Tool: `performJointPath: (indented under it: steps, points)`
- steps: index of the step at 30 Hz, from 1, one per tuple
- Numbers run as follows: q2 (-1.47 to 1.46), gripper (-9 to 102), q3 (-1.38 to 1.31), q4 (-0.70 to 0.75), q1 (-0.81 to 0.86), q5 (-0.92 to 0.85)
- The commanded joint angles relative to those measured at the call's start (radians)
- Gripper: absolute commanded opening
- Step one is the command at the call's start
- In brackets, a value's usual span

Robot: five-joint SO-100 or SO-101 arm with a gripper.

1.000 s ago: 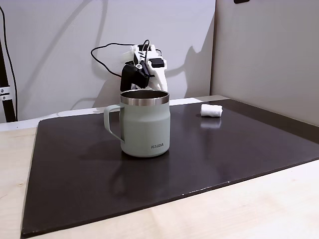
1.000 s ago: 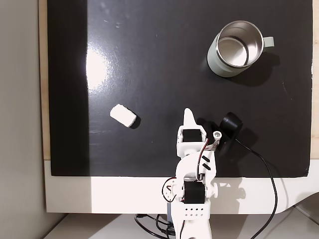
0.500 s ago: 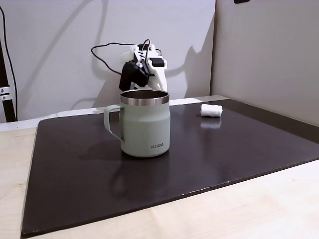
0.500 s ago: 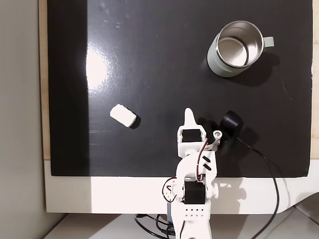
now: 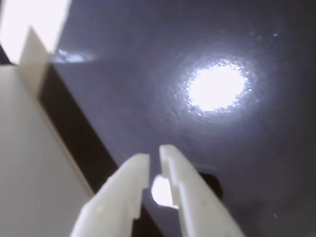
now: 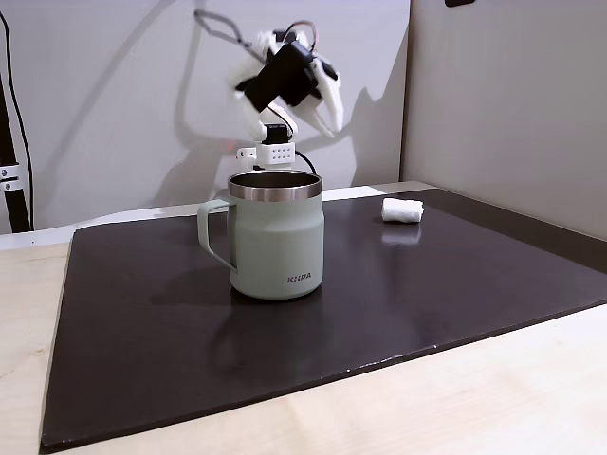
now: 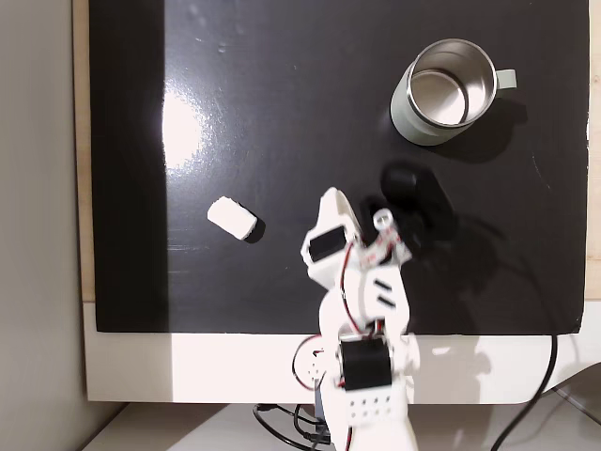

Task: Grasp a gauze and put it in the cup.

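The pincer [image 5: 154, 170] hung above the dark mat [image 7: 282, 113], fingers nearly together and empty. The gauze [image 7: 232, 218] lay on the mat, well apart from the cup [image 7: 449, 92].

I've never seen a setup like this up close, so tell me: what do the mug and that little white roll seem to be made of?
The cup looks like steel under a matte sage-green coating: its bare rim and inside shine like metal. The gauze looks like soft white fabric, dull and slightly rumpled, though the weave is too small to see.
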Motion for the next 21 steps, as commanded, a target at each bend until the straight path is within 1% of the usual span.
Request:
performJointPath:
  steps: [1, 4, 8, 12, 15, 18, 21]
  points:
    - [-0.267, 6, -0.327, 0.135, -0.041, -0.104]
    - [-0.433, 12, -0.489, 0.261, -0.08, -0.238]
    - [-0.607, 22, -0.617, 0.394, -0.126, -0.425]
    - [-0.799, 27, -0.769, 0.558, -0.163, -0.583]
    - [-0.905, 28, -0.856, 0.649, -0.19, -0.675]
    - [-1.006, 30, -0.946, 0.729, -0.235, -0.727]
    - [-1.072, 33, -0.992, 0.739, -0.287, -0.75]
